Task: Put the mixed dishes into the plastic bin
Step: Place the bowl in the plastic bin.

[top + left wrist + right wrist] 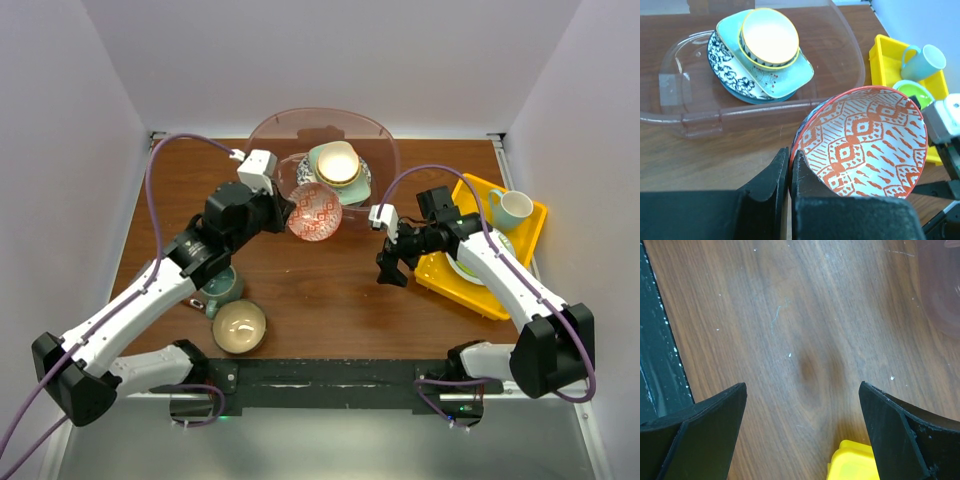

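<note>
My left gripper (292, 205) is shut on the rim of a small red-patterned bowl (315, 211), one finger inside and one outside (790, 152). It holds the bowl (865, 140) tilted, just in front of the plastic bin's (290, 125) near rim (685, 125). In the bin lie a blue-patterned plate (725, 65), a mint square dish (790, 75) and a yellow-rimmed bowl (769, 36), stacked. A tan bowl (239, 326) and a teal mug (222, 288) sit on the table by my left arm. My right gripper (390, 272) is open and empty over bare wood (802, 390).
A yellow tray (528, 228) at the right holds a pale teal mug (512, 206) and a lime-green plate (470, 262). Its corner (852, 462) lies just under my right gripper. White walls enclose the table on three sides.
</note>
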Controlling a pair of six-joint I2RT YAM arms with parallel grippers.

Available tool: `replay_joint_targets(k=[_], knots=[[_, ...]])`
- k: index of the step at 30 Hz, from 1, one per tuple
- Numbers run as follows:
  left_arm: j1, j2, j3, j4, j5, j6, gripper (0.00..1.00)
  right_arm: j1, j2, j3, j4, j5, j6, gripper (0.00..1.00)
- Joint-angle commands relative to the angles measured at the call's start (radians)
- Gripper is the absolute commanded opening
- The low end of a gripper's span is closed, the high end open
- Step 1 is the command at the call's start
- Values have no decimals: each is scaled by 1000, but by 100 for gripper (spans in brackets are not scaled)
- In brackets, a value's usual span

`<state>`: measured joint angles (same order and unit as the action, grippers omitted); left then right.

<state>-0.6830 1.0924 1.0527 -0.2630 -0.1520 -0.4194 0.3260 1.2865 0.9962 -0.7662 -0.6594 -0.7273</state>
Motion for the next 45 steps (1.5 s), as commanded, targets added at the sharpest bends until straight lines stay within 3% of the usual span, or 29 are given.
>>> replay_joint_targets(k=[1, 25, 31, 38, 45], knots=[[55, 18, 76, 125, 80, -30, 0, -4, -23, 19, 8, 15, -17, 98], [266, 251, 219, 248, 359, -168, 0, -4, -24, 15, 13, 27, -20, 98], [295, 461, 409, 142, 370, -223, 0, -4, -24, 13, 13, 29, -23, 98], [296, 722, 722, -125, 227, -249, 0, -4, -30, 12, 11, 30, -24, 98], [295, 928, 927, -197, 209, -249, 0, -4, -32, 10, 11, 26, -27, 98]])
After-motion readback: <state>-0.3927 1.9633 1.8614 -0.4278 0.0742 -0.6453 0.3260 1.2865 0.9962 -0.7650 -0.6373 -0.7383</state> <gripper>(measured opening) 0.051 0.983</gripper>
